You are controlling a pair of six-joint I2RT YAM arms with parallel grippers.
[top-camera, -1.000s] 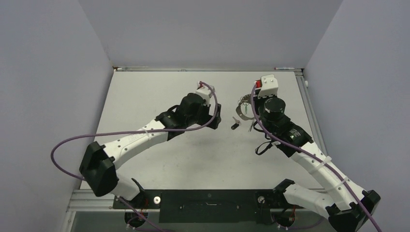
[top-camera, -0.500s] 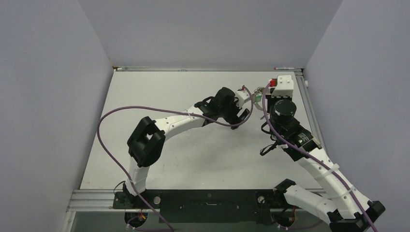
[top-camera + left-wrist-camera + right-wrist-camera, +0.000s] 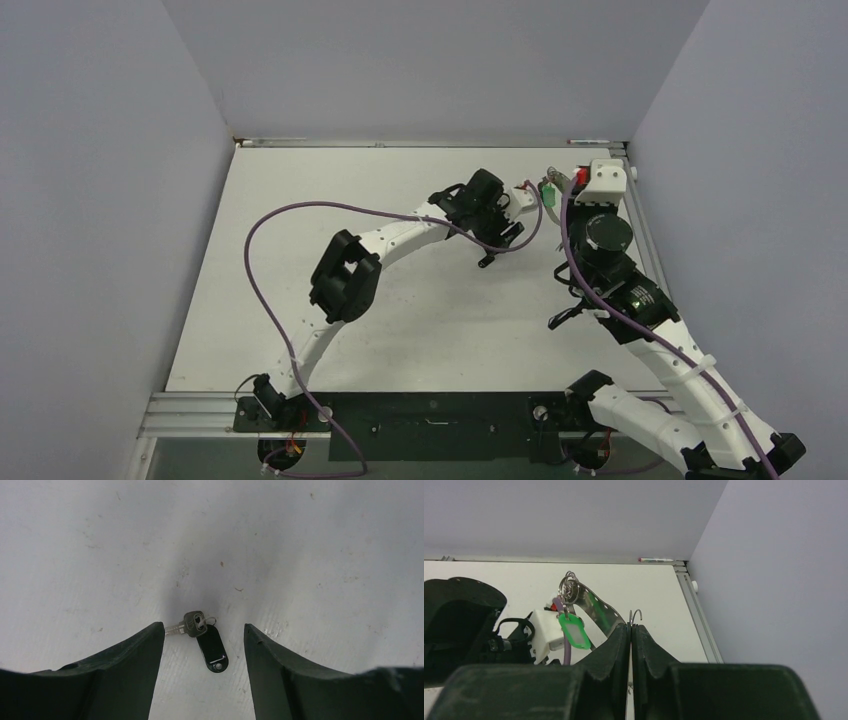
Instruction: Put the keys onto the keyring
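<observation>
The black key [image 3: 212,647], with a silver blade and a small split ring, lies flat on the table. My left gripper [image 3: 203,626] is open and hovers over it, one finger on each side, not touching. In the top view the left gripper [image 3: 496,240] is right of centre, with the black key [image 3: 487,262] just below it. My right gripper [image 3: 630,626] is shut on the flat metal keyring [image 3: 636,614], held off the table near the far right corner. A green key [image 3: 574,630] hangs from the ring, also seen from above [image 3: 548,189]. The blue and yellow keys are hidden.
The table's right rail [image 3: 696,611] and the right wall stand close beside the right gripper [image 3: 562,190]. The left arm's purple cable [image 3: 300,215] loops over the middle of the table. A pen [image 3: 655,559] lies at the far edge.
My left arm has swung right and now hangs over the black key. My right gripper has carried the keyring and green key towards the far right corner.
</observation>
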